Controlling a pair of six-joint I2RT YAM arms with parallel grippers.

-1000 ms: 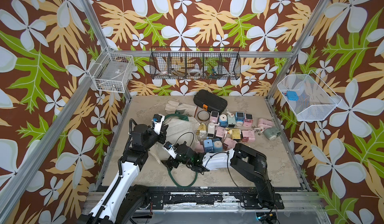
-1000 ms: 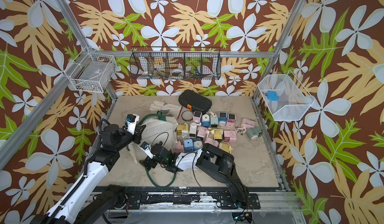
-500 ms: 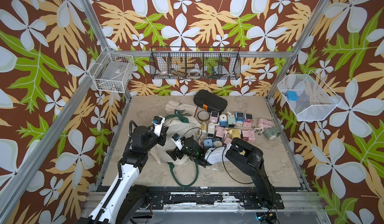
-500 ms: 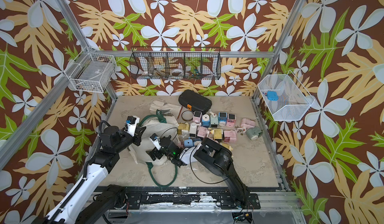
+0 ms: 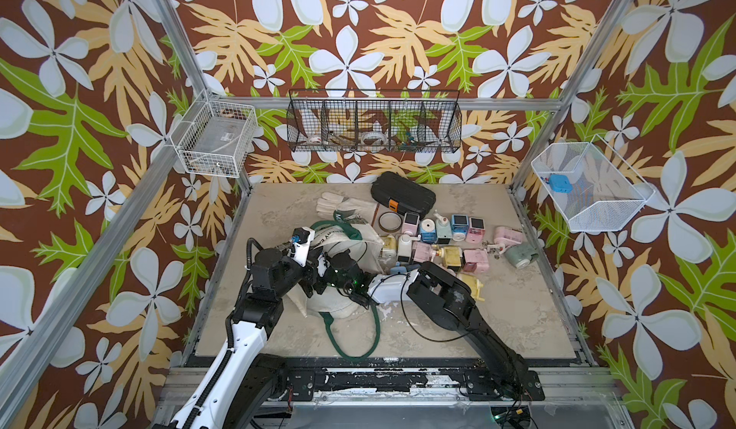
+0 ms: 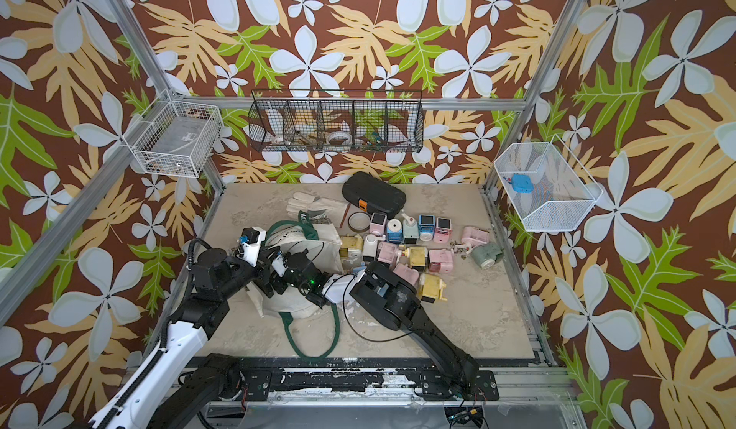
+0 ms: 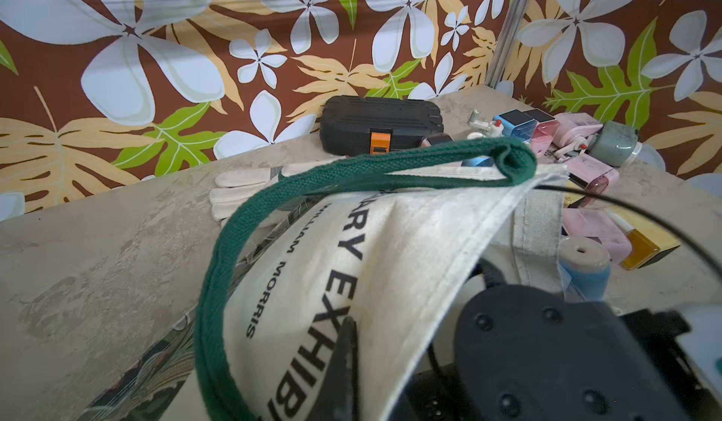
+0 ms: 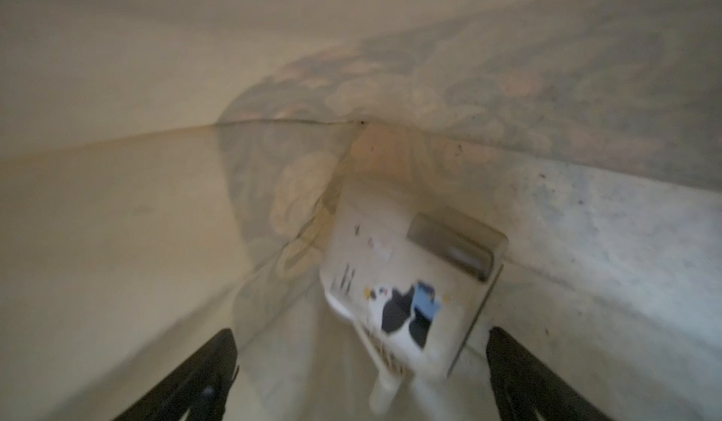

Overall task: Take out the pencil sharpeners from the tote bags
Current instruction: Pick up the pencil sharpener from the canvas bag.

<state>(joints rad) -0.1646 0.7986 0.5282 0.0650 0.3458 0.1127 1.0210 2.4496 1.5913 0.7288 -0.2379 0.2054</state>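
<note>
Inside the tote (image 5: 368, 249), the right gripper (image 8: 359, 335) gapes wide, a white sharpener (image 8: 406, 282) lying just ahead in the far corner; the left gripper (image 7: 345, 346) clamps the rim. Reaching step, I'd say. Next: ease forward, straddle, clamp.

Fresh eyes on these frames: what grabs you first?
Against the loud floral walls, a jumble of pastel pencil sharpeners lies right of centre on the table, beside a slumped cream tote bag. Both arms meet at the bag: the left hand pinches its cloth, and the right hand, open inside it, nears a white sharpener.
</note>
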